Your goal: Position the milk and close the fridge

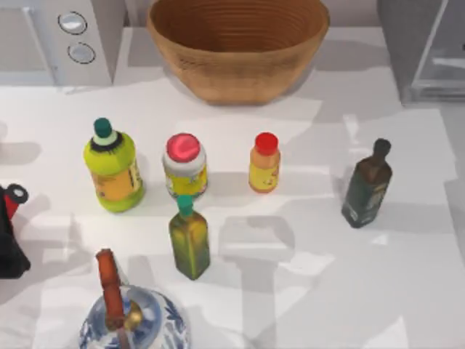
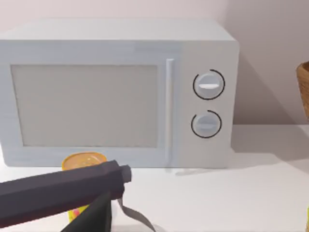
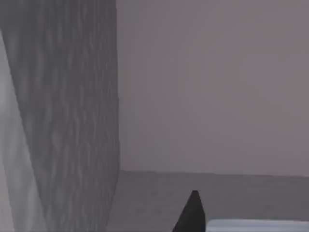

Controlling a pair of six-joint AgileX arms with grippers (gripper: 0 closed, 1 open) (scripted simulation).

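My right gripper (image 3: 193, 215) shows as a dark tip at the bottom edge of the right wrist view; I cannot tell whether the claw is apart, together or clamped on anything. Just beside it, in the lower right corner of that frame, is a pale strip (image 3: 256, 225); too little of it shows to name. Filling the left of the same frame is a tall grey panel; I take it for the fridge (image 3: 72, 96), wall or door I cannot say, so I judge the claw is close in beside the cabinet, where a door push would start.

In the top view the fridge (image 1: 399, 36) sits in the upper right corner with its pale inside showing; I judge it still open. I cannot place the milk from these pictures, so I would not swing the door before confirming the carton is clear of it.

My left gripper (image 2: 104, 193) lies low in the left wrist view, facing the microwave (image 2: 120, 96); its state I cannot tell either. The left arm (image 1: 9, 240) is parked at the left edge of the top view, clear of the bottles (image 1: 189, 167) in mid-frame; the basket (image 1: 236, 51) stands at top centre.
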